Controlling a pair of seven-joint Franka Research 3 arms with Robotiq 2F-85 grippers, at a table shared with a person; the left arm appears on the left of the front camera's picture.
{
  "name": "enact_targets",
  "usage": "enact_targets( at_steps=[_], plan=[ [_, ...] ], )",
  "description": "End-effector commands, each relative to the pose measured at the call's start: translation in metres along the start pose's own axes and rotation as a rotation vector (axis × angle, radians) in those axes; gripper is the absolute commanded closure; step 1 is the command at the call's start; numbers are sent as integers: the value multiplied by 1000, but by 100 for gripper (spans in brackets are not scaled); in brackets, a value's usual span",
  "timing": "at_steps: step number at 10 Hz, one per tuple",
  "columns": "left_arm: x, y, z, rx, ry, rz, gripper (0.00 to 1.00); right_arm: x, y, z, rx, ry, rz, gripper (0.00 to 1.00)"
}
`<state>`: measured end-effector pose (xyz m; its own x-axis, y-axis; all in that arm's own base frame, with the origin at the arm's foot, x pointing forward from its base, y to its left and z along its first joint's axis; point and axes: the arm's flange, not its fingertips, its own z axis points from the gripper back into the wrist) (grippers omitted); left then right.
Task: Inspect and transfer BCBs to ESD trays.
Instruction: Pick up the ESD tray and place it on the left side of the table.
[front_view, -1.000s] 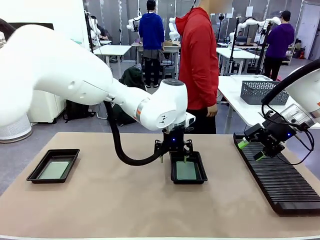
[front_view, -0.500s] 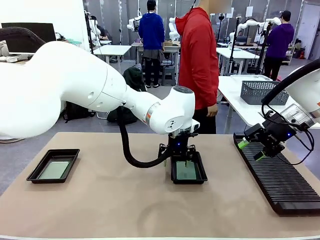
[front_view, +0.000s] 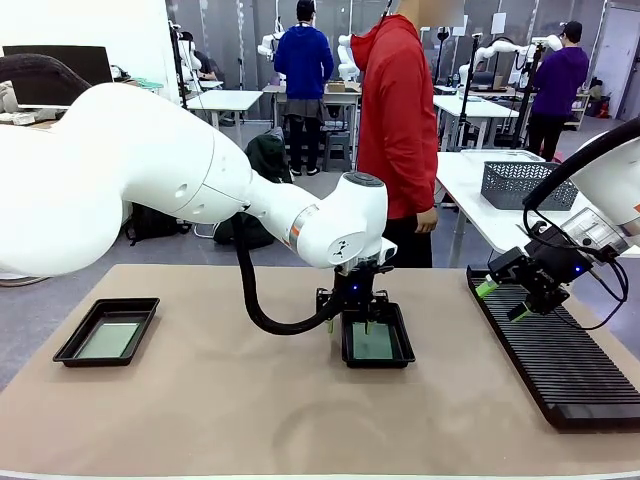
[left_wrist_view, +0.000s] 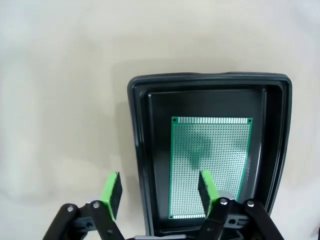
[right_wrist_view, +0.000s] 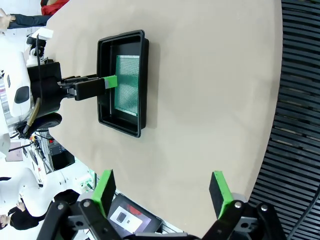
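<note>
Straddling the left wall of the middle ESD tray (left_wrist_view: 210, 82), left tool (left_wrist_view: 161, 194) has jaws apart, gripping nothing; BCB (left_wrist_view: 210, 165) lies flat inside. Likely a tray-wall grasp; next, close squarely. Right tool (right_wrist_view: 162, 192) hangs wide, empty, over the bench (right_wrist_view: 210, 100).

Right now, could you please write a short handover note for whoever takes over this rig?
Left gripper: jaws apart, holding nothing, astride the left rim of the middle shallow black plastic tray, one finger inside above the board.
Right gripper: open, empty, above the long black ribbed rack.
Thin green rectangular circuit board lies flat on that tray's floor.
The matching left black tray also holds a board.
Done: a board lies in each tray. Left: nothing visible on the rack to move.
</note>
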<state>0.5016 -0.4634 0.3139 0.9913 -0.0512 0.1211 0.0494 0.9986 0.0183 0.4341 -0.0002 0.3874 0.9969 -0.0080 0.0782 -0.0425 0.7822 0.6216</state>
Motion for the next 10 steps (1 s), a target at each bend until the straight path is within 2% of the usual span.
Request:
enact_targets(
  at_steps=[1, 2, 3, 4, 5, 6, 7, 8, 9, 10],
  plan=[
    [-7, 8, 1, -1, -18, 30, 26, -1, 2, 0, -5, -9, -13, 0],
    [-6, 11, 1, -3, -17, 37, 25, -1, 2, 0, -5, -9, -13, 0],
    [-6, 14, 2, -2, -15, 43, 35, -1, 2, 0, -5, -9, -13, 0],
    [-7, 17, 2, -2, -15, 50, 33, -1, 2, 0, -5, -9, -13, 0],
    [-8, 17, 2, 6, -17, 55, 43, -1, 2, 0, -5, -9, -13, 0],
    [-7, 19, 2, 13, -16, 59, 40, -1, 2, 0, -5, -9, -13, 0],
    [-7, 21, 1, 12, -11, 63, 52, -1, 2, 0, -5, -9, -13, 0],
    [-6, 25, 2, -7, -6, 59, 49, -1, 2, 0, -5, -9, -13, 0],
    [-6, 25, 1, -3, -11, 63, 61, -1, 2, 0, -5, -9, -13, 0],
    [-5, 25, -2, -9, -7, 56, 58, -1, 2, 0, -5, -9, -13, 0]
  ],
)
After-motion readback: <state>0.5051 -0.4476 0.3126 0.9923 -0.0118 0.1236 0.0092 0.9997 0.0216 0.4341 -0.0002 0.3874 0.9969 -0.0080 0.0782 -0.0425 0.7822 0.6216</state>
